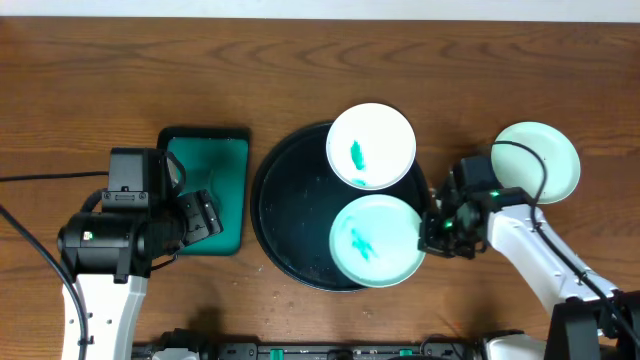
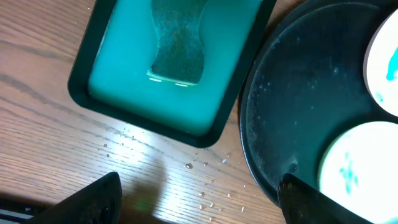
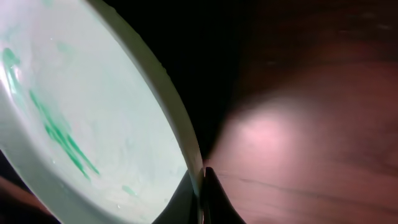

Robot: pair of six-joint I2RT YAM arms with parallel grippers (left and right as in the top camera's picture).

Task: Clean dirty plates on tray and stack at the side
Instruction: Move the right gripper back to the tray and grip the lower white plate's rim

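Wooden table (image 1: 300, 60), right claw (image 1: 429, 231) pinching rim of nearer plate (image 1: 375, 242), on tray (image 1: 290, 210)

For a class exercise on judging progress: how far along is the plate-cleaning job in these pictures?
Done: the side plate lies outside the tray at the right, no smear showing. In hand: the right gripper is shut on the rim of the near plate, green smear unwiped. To do: it and the far plate, also smeared, need wiping and stacking. The left gripper is open near the sponge.
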